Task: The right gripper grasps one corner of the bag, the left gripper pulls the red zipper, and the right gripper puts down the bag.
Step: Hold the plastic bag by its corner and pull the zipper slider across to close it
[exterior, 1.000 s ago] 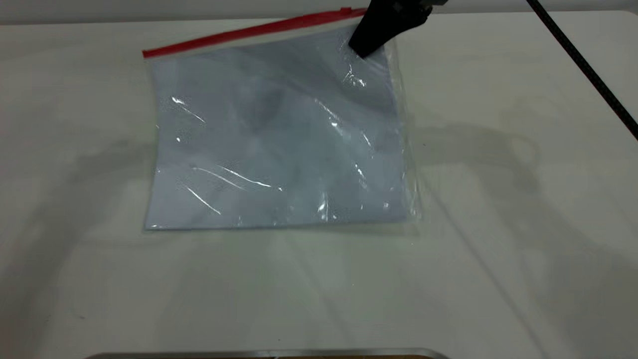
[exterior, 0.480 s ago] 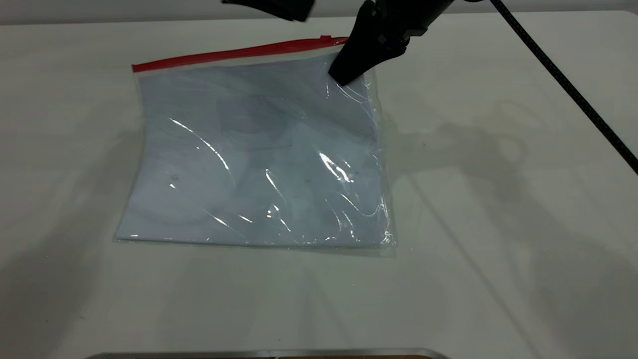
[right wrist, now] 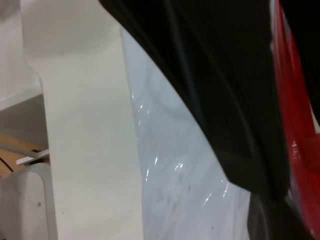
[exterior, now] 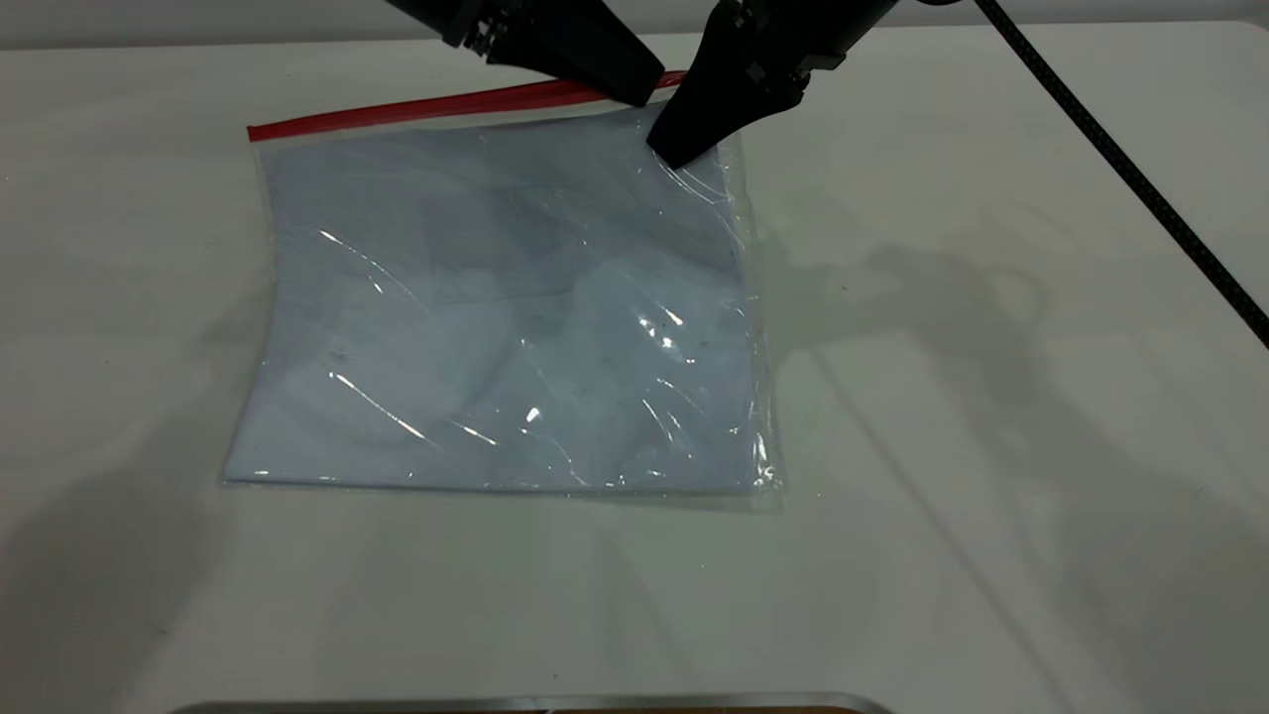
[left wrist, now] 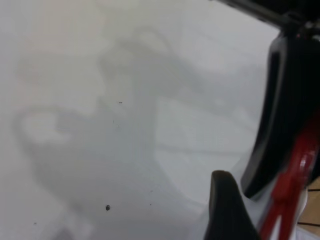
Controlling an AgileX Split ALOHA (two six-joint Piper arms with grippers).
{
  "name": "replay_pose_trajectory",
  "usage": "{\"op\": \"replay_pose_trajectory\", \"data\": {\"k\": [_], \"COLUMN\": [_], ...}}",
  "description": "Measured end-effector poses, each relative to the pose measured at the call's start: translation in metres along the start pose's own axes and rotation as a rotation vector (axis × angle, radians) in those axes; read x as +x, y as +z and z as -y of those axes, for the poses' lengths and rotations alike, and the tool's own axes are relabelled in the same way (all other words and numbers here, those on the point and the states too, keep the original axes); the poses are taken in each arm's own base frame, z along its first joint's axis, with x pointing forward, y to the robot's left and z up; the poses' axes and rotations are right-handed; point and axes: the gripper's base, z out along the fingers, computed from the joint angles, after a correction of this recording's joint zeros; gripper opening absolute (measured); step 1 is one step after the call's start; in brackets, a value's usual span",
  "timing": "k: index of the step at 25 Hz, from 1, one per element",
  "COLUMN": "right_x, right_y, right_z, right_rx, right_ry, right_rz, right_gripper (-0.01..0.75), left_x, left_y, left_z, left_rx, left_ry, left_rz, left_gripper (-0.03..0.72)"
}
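Wide bare table (exterior: 991, 446) on every side of the bag (exterior: 496, 317), most of it toward the near edge and to the right; far edge of the table just behind the red zipper (exterior: 397, 111). The bag, its zipper edge held up off the table and farthest from the camera, its near and left edges free. Inside it, white paper (exterior: 446, 377) filling nearly the whole pouch, with a thin clear margin down the right side.

At the far right, the corner of the bag (exterior: 709, 159) under the right gripper (exterior: 677, 154), black jaws closed to a wedge on the plastic beside the end of the red strip. Just left of it, almost touching, the left gripper (exterior: 634, 91), tip down at the zipper near that same corner; slider hidden beneath it. From the left wrist, one black fingertip (left wrist: 226, 210) close to red plastic, the gap between the fingers impossible to judge. From the right wrist, dark finger across the clear plastic, red strip alongside.

Black cable (exterior: 1140, 178) slanting across the table at far right, well apart from the bag.
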Motion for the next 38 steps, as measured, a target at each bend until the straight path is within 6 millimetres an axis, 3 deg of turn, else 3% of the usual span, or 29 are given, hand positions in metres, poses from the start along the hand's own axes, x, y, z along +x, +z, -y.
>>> {"op": "replay_pose_trajectory", "data": {"k": [14,24,38], "right_x": [-0.0006,-0.0007,-0.0034], "right_y": [0.0001,-0.0002,-0.0051], "right_z": [-0.0003,0.0011,0.0032], "right_rx": [-0.003,0.011,0.039], "right_ry": [0.002,0.005,-0.016], "right_rz": [0.006,0.009,0.021], "right_gripper": [0.037,0.037,0.037], "left_x": [-0.0025,-0.0046,-0.0056], "left_y": [0.0006,0.0005,-0.002], "left_z": [-0.0006,-0.0002,-0.0035], "left_rx": [0.003,0.007,-0.015], "left_ry": [-0.018,0.014,0.008], "left_rz": [0.033,0.055,0.078], "left_gripper": [0.361,0.155,0.092]}}
